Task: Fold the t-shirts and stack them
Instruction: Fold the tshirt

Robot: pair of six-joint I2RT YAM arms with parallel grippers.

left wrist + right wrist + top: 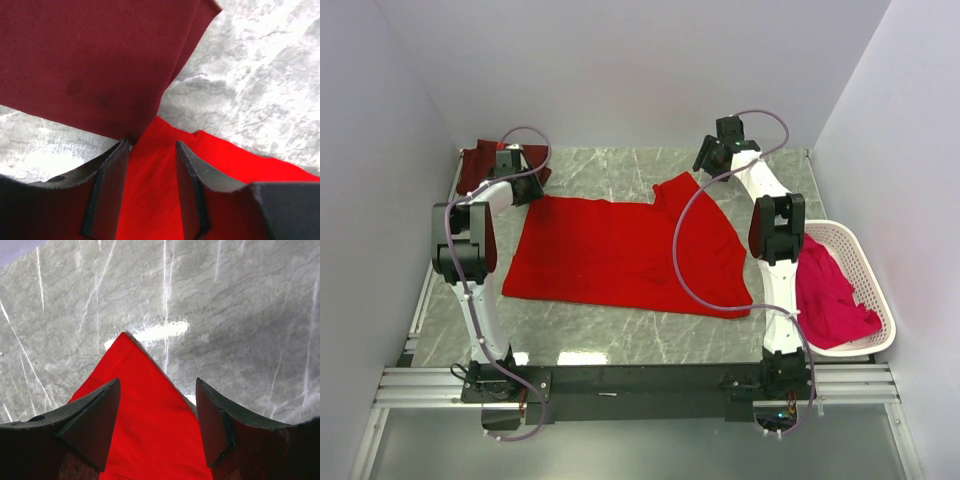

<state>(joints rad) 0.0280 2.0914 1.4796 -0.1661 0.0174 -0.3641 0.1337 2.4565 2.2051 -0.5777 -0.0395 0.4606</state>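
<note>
Red shirt (620, 255): far corners sit between our wide right fingers (90, 425) and half-open left fingers (107, 190); pinch low, together.

A bright red t-shirt (620, 255) lies spread flat at the middle of the table (620, 175), one sleeve pointing toward 1 o'clock. A dark maroon t-shirt (480, 165) lies folded at 10 o'clock, just beside the red one's corner. A pinkish-red t-shirt (830, 290) lies crumpled in the basket (865, 262) at 4 o'clock.

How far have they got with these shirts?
One maroon shirt looks folded, far left. The red shirt lies spread out, the left claw and right claw open over its far corners. Pink cloth in the basket waits its turn.
</note>
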